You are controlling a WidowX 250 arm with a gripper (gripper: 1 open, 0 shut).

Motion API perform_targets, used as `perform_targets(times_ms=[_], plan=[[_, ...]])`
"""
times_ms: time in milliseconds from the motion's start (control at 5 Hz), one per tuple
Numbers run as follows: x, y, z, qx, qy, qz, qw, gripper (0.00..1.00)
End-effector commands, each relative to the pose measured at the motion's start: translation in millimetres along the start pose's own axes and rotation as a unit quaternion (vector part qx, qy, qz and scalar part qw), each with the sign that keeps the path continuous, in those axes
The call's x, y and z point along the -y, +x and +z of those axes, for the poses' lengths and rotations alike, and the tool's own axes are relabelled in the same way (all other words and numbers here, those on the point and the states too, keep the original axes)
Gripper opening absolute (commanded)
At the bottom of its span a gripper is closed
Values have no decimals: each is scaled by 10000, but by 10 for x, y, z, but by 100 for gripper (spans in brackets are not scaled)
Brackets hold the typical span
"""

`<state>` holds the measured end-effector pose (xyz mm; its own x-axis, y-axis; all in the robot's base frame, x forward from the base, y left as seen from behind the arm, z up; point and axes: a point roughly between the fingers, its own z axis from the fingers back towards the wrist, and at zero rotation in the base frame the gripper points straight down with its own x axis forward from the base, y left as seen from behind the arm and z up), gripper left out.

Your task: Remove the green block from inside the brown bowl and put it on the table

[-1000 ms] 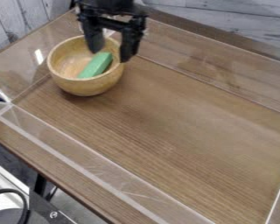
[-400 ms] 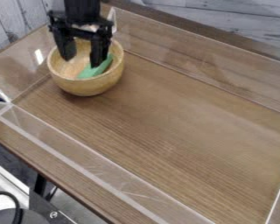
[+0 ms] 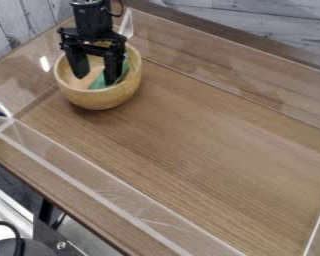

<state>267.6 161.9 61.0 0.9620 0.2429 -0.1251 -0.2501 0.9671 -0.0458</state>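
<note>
green block partly hidden behind my claw, its middle out of my sight, bowl's back rim covered by my 2 fingers, my arm cut off at the top edge, black cable cropped at the left

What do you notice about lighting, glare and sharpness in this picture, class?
Camera view: light falls fairly evenly, with pale glare on the clear edging at the left; the wood grain of the table looks soft at this small size; the dark gripper shows little inner detail against the pale inside of the brown bowl.
</note>
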Motion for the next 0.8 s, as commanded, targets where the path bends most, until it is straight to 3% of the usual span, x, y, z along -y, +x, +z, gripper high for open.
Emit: perform_targets(times_ms=[0, 600], plan=[[-56, 103, 217, 345, 52, 12, 9994, 100], [-208, 293, 282, 637, -322, -219, 9972, 100]])
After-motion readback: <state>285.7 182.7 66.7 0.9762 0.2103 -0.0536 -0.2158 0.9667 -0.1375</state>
